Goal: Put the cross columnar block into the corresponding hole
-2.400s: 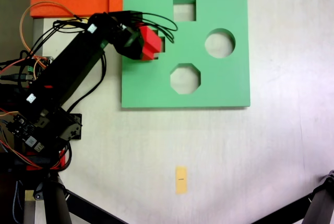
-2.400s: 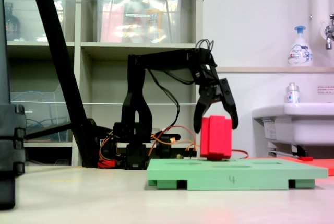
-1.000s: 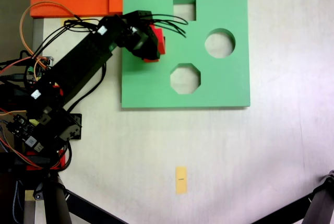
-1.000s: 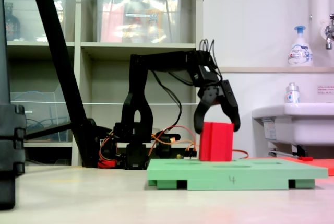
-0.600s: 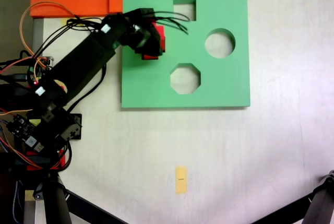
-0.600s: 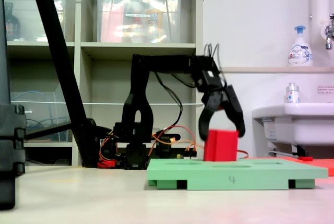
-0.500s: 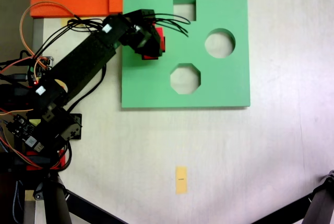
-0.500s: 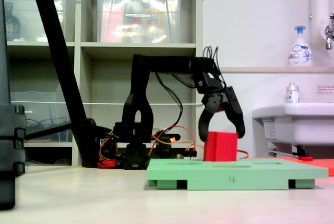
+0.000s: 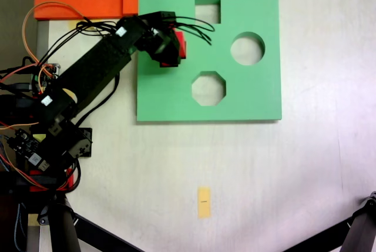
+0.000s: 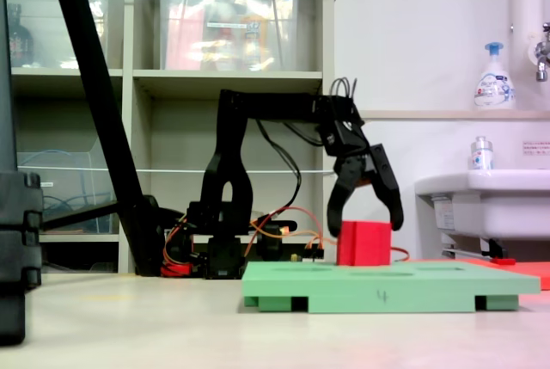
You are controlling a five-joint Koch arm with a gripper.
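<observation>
My gripper (image 10: 365, 223) hangs with jaws closed on the red block (image 10: 363, 244), gripping it. The block sits partly sunk in the cross hole (image 9: 178, 45) at the left of the green board (image 9: 247, 87), its top standing above the board surface. Square hole (image 9: 207, 11), round hole (image 9: 247, 49) and octagonal hole (image 9: 208, 88) hold nothing. A yellow tag (image 9: 203, 202) lies apart on the worktop (image 9: 305, 170).
</observation>
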